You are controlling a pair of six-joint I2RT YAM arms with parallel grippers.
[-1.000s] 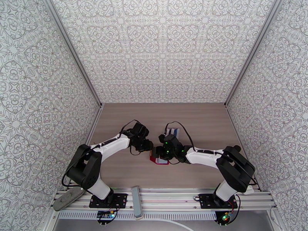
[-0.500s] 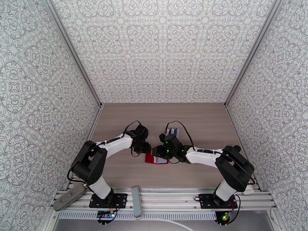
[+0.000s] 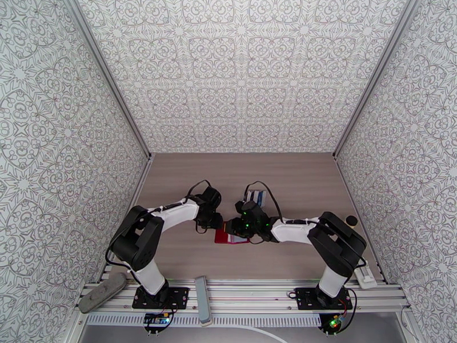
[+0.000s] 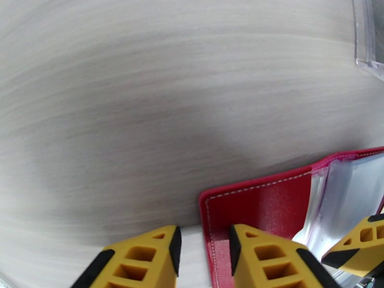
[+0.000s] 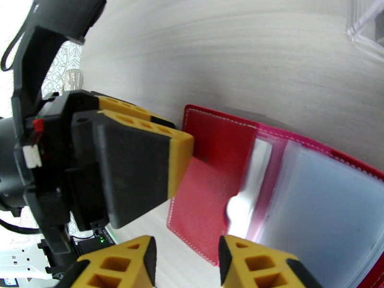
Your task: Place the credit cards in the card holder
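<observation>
My left gripper (image 4: 204, 242) apart, one finger on the open red wallet (image 5: 213, 174), my right gripper (image 5: 187, 253) apart too, straddling its corner

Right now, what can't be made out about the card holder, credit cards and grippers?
- Top view: card holder largely covered by the right gripper; pocket contents hidden.
- Top view: credit cards too small to count or tell apart.
- Left wrist view: left gripper, its own fingers hide whether they press the card holder.
- Right wrist view: clear pockets washed out by glare.
</observation>
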